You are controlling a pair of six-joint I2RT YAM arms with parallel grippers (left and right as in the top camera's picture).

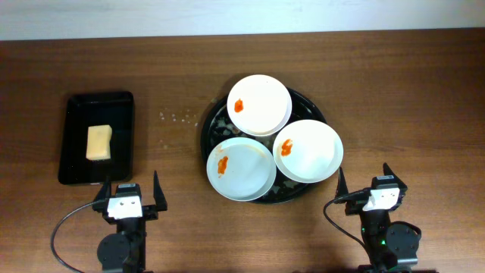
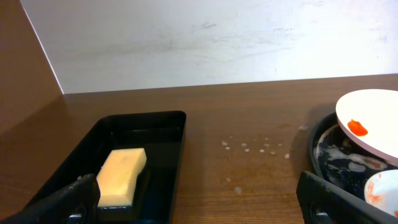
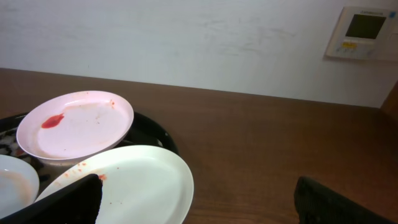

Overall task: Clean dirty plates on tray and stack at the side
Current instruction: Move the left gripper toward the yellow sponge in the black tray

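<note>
Three round white plates [image 1: 259, 105], each smeared with red-orange sauce, are laid face-up and overlapping on the black tray [image 1: 214, 121]. The fingers of the left gripper [image 1: 130, 180] and right gripper [image 1: 364, 173] are spread.

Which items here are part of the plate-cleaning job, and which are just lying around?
Job: back plate, front-left plate, right plate, all sauce-smeared; round black tray; yellow sponge, probably the cleaning tool, in its rectangular black tray.
Lying about: white specks on the table; wall control panel.
</note>
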